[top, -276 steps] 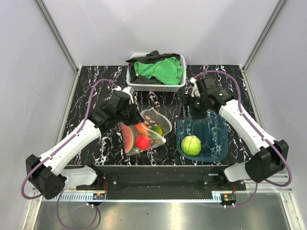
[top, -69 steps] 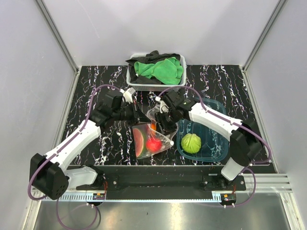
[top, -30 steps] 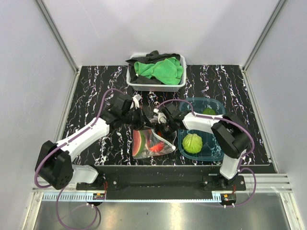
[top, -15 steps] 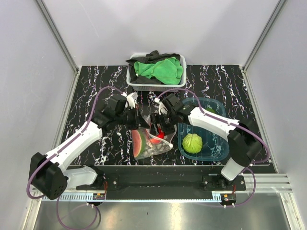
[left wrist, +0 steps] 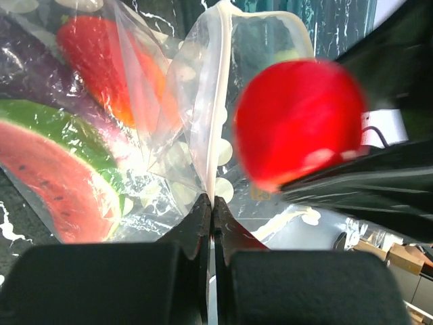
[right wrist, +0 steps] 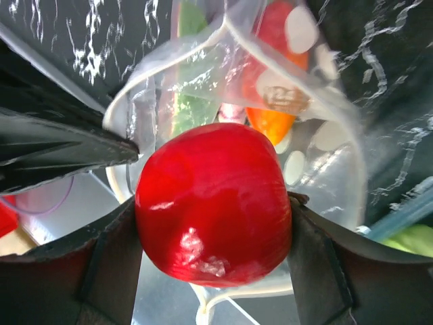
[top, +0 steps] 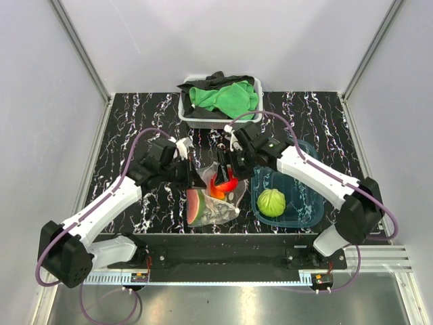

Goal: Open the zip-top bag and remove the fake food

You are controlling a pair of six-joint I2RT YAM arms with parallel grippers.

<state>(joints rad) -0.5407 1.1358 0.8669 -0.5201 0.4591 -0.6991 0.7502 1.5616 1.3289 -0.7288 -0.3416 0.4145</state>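
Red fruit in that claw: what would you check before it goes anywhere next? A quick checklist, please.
1. Grip: right gripper shut on red fruit, a finger on each side: ok.
2. Hold: left gripper pinching the bag at its rim, mouth open: ok.
3. Fruit fully clear of the bag mouth: cannot tell.
4. Bare room in the tub beside the green ball: ok.
5. Bag emptied: not ok; watermelon slice and orange piece are inside.
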